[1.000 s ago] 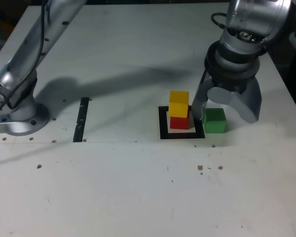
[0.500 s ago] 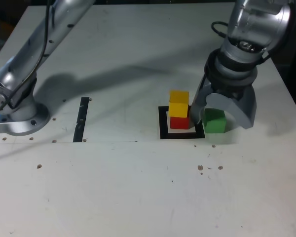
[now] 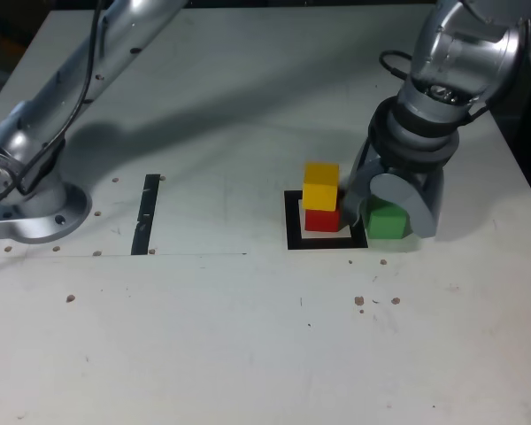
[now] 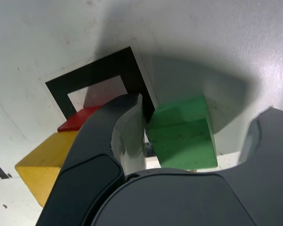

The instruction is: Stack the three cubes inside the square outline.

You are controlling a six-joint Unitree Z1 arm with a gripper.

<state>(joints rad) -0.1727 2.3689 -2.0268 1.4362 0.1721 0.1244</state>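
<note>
Green cube (image 3: pixel 386 220) sat right of the yellow-on-red stack; I had gripper (image 4: pixel 179 136) straddling it, jaws apart, not clamped.

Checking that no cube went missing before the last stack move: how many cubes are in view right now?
3. The red cube sits inside the square outline, the yellow cube on top of it, and the green cube rests on the table beside the outline, between the gripper jaws.
</note>
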